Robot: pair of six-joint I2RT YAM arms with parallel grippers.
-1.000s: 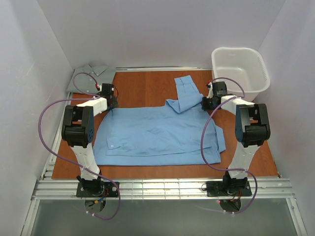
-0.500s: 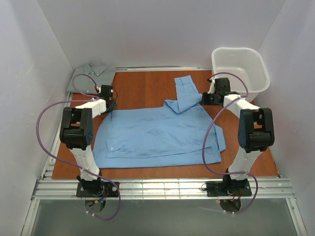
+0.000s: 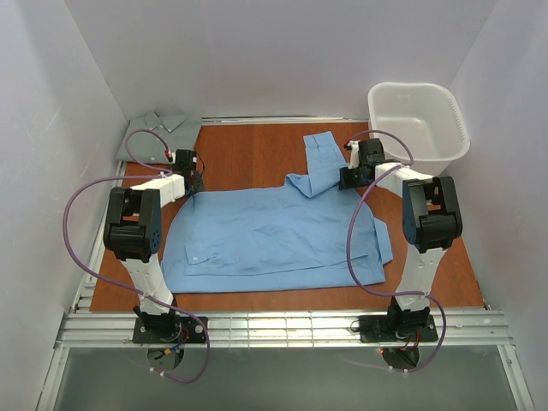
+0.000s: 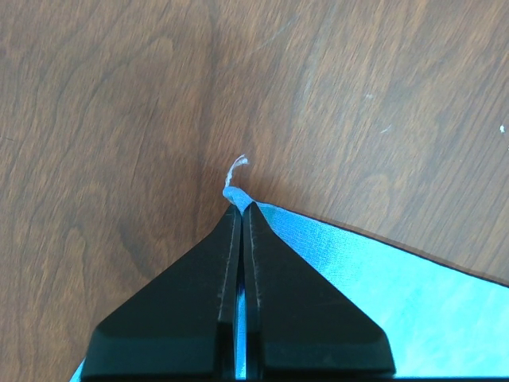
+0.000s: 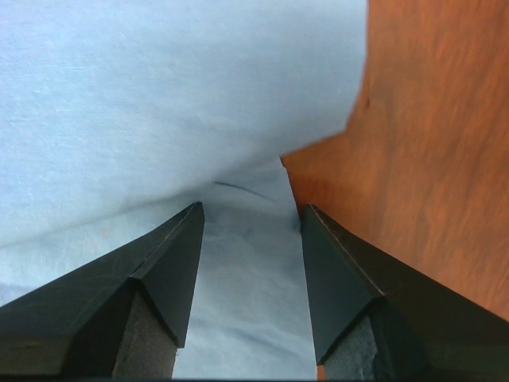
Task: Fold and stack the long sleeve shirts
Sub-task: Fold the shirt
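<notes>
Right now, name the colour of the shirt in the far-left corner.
A muted grey-green shirt, clearest in the top external view.

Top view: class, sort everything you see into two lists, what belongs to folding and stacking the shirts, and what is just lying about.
Belongs to the job:
blue shirt, mid-table
grey-green shirt, far left corner

Just lying about:
white basket, far right
</notes>
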